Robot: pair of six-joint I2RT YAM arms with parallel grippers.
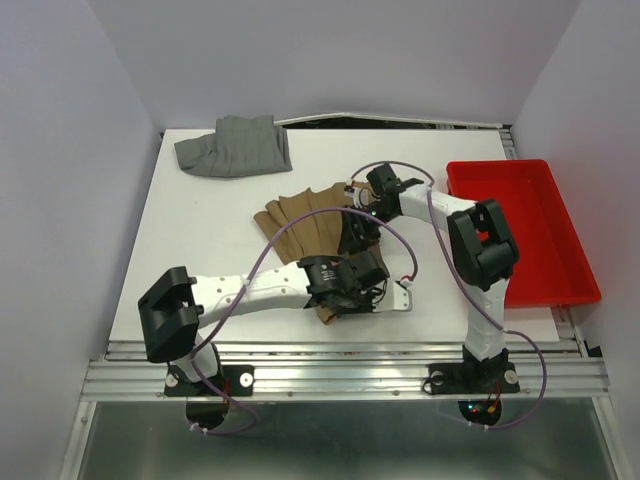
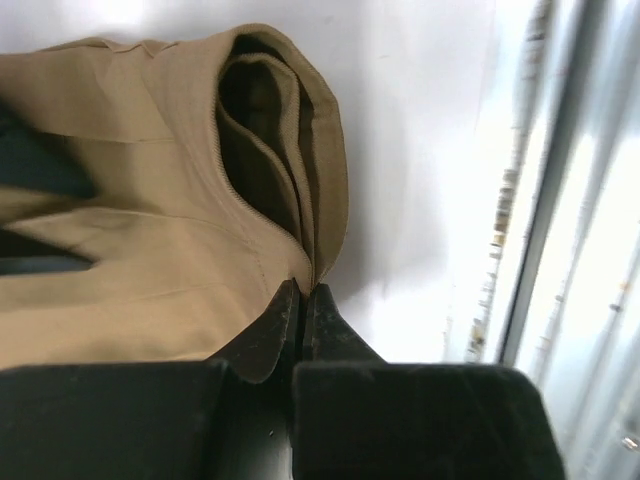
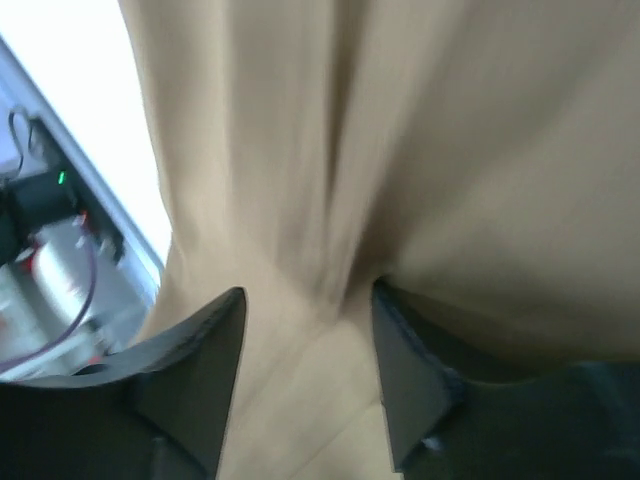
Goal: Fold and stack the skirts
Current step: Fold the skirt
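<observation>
My left gripper (image 2: 302,292) is clamped on the tan skirt (image 2: 150,240). Its two dark fingers (image 2: 262,335) are pressed together with a corner of the cloth pinched between the tips. Just above that pinch, the left wrist camera shows the fabric doubled over itself in several layers, with a dark pocket open between the folds and pale desk (image 2: 420,150) beyond. My right gripper (image 3: 308,298) has its fingers (image 3: 200,350) apart. A bunched ridge of the same tan cloth runs down between them, and I cannot tell whether either finger touches it. That view is blurred. From the overhead camera, the left gripper (image 1: 365,270) sits at the near right corner of the tan skirt (image 1: 300,225), with the left arm stretched low across the front of the desk (image 1: 200,230). The right gripper (image 1: 355,235) points down onto the skirt's right edge, just behind the left one, with its arm bent back over from the right. The tan skirt lies in the middle of the desk, fanned in pleats toward the far left and partly gathered under the two grippers. A grey skirt (image 1: 235,147) lies folded flat at the far left corner, well apart from the tan one. A red tray (image 1: 520,220) sits along the right side of the desk.
</observation>
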